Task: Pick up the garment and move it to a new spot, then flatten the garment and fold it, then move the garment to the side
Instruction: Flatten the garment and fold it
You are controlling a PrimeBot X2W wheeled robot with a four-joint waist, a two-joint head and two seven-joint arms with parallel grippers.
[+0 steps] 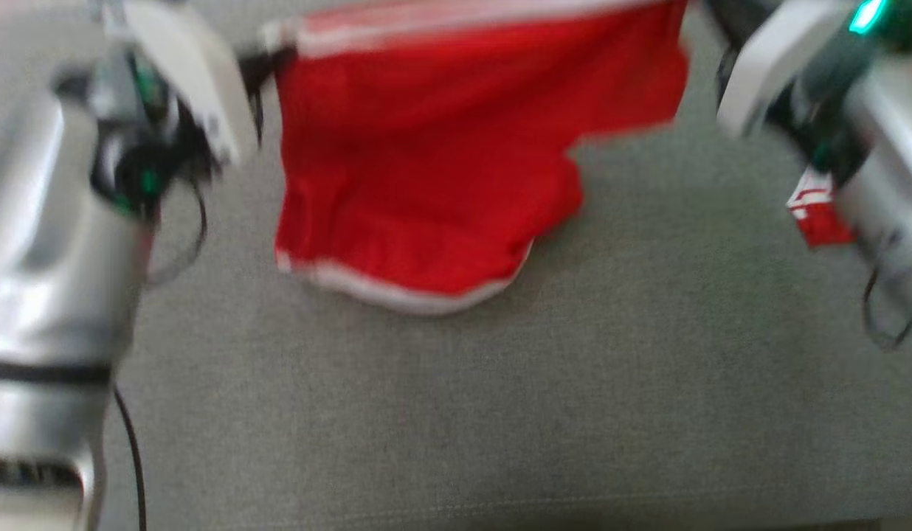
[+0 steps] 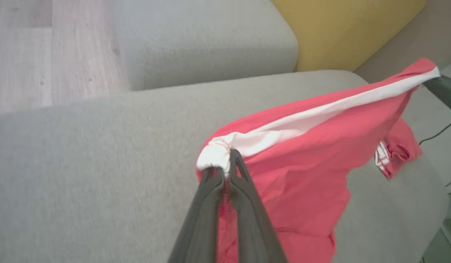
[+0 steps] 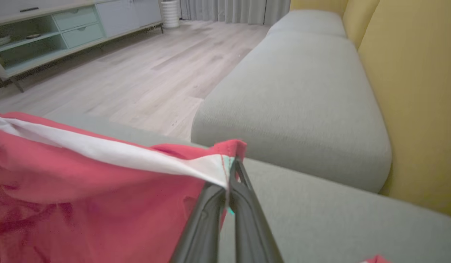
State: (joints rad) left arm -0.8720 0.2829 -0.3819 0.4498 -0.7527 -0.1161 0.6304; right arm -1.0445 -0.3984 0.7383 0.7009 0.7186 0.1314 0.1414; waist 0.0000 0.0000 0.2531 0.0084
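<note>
- At 9 o'clock in the head view, the pale left forearm (image 1: 43,258) reaches up over the grey sofa seat (image 1: 500,413); this view is blurred.
- In the left wrist view, the left hand (image 2: 229,160) is pinched tight on one corner of the red garment (image 2: 305,164). Its two dark fingers are pressed together, with the white band bunched at their tips.
- At 12 o'clock in the head view, the garment hangs stretched between the two hands. The white-striped band runs along its top and the white-trimmed hem droops towards 6 o'clock, down to the sofa seat.
- In the right wrist view, the right hand (image 3: 231,171) is clamped on the other end of the white band with its fingers together. Red cloth spills from it towards 8 o'clock.
- At 2 o'clock in the head view stands the right forearm (image 1: 884,147), with a green light (image 1: 865,15) above it. A small, separate red-and-white cloth shows just beside it.
- In the right wrist view, a yellow back cushion (image 3: 411,91) fills 3 o'clock and the wooden floor (image 3: 138,65) lies at 11 o'clock.
</note>
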